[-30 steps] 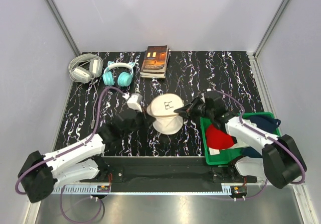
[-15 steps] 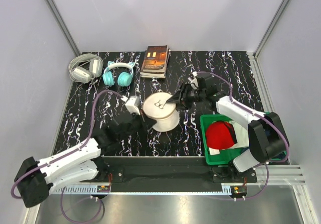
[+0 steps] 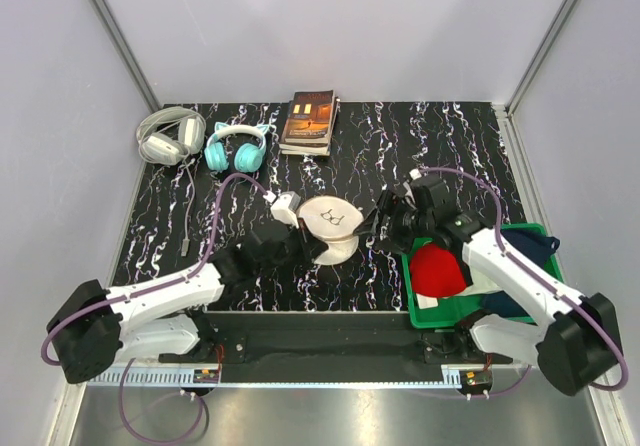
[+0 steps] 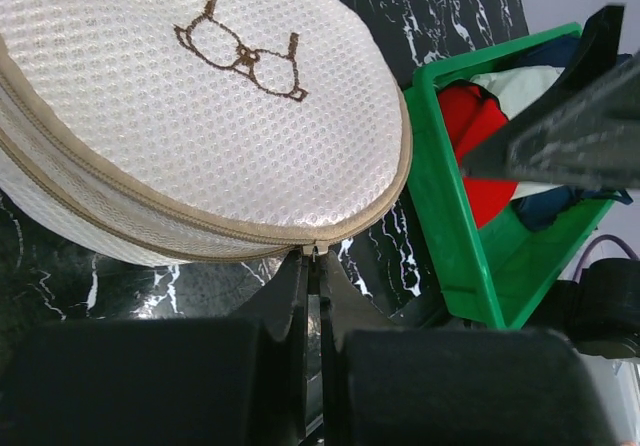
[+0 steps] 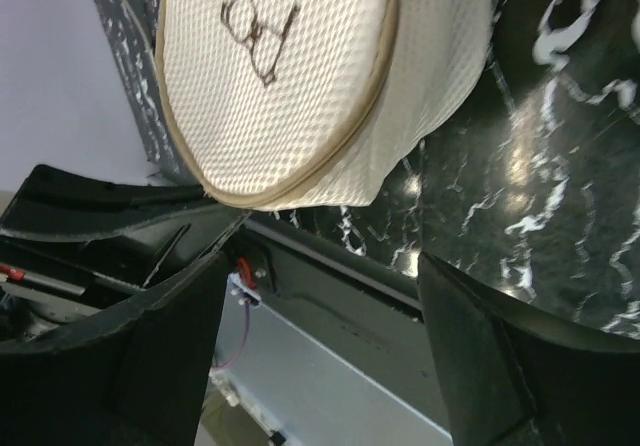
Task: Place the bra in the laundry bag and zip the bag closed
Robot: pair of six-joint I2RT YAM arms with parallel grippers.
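The round cream mesh laundry bag (image 3: 334,224) lies mid-table with its flat face and small drawing turned up. Its rim zip looks closed where it shows in the left wrist view. My left gripper (image 4: 316,264) is shut on the zip pull (image 4: 316,252) at the bag's (image 4: 190,116) near edge, and it sits at the bag's left side (image 3: 306,239) in the top view. My right gripper (image 3: 384,222) stands open just right of the bag, apart from it. In the right wrist view nothing lies between its fingers (image 5: 165,351), and the bag (image 5: 290,76) is beyond them. The bra is hidden.
A green tray (image 3: 412,284) at the front right holds a red cloth (image 3: 438,270) and a dark blue cloth (image 3: 527,245). White-grey headphones (image 3: 168,136), teal cat-ear headphones (image 3: 236,149) and a book (image 3: 312,119) lie along the back. A cable (image 3: 187,216) runs down the left.
My right gripper opened, let go of the bag and drew back to the right. The bag stayed face up and shifted slightly toward the front. My left gripper stayed shut at the zip.
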